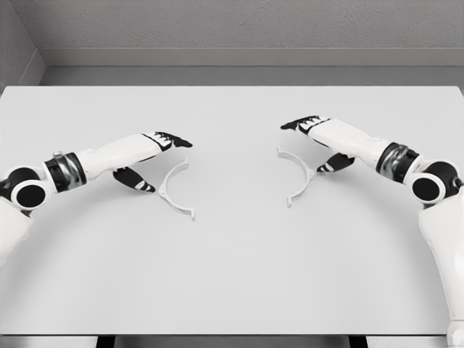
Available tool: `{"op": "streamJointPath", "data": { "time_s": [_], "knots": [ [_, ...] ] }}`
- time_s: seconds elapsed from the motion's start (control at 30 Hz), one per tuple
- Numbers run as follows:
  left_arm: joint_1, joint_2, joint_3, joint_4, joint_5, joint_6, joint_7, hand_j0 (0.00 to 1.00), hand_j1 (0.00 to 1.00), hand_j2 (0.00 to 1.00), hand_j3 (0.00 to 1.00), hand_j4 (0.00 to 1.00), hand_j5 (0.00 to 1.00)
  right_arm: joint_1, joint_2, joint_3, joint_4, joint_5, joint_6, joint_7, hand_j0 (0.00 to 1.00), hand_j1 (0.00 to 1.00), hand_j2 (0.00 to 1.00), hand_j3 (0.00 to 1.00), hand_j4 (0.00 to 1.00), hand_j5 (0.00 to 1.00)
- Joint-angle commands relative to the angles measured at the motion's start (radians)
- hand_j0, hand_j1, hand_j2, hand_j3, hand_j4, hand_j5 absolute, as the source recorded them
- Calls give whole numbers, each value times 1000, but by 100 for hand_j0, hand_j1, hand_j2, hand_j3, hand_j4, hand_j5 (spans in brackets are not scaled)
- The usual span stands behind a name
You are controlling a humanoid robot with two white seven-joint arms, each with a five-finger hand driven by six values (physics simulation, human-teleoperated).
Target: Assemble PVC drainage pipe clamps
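- Two white clamp halves are lying flat on the desk [232, 275], well apart from each other, one left of the middle and one right of it.
- The left clamp half [172, 191] is showing as a thin half-ring, bulging toward the left, with a small outward tab at each end; its upper end is sitting near the left fingertips, its lower end pointing toward the desk's near side.
- The right clamp half [301, 177] is mirroring it: a thin white arc bulging toward the right, open side facing the middle, again with short flat tabs at both ends.
- Both pieces are looking pale against the pale grey surface, showing mostly by their faint shadows.
- The left robot hand [161, 149] is hovering just beside the left clamp half, over its outer curve, fingers stretched forward and spread, thumb hanging below, gripping nothing.
- The right robot hand [319, 138] is reaching in over the outer curve of the right clamp half, fingers extended, dark thumb tip close to the arc; whether it is touching the piece cannot be told, and it is holding nothing.
- Both white arms are coming in from the desk's sides.
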Motion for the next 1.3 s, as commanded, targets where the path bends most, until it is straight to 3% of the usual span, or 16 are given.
{"op": "streamJointPath", "data": {
  "time_s": [0.0,0.23,1.27],
  "knots": [
    [0,-11,2,1,-5,2,1,100,100,100,100,100,100,0,3,0,18,-6,2,0,99,99,99,99,99,99],
    [6,-23,2,-1,-8,2,1,100,100,100,100,100,100,-14,6,3,53,-4,2,0,99,99,99,99,99,99],
    [-8,-114,11,11,-58,2,-1,100,100,100,100,100,100,-52,66,67,84,10,2,0,99,99,99,99,99,99]
  ]
}}
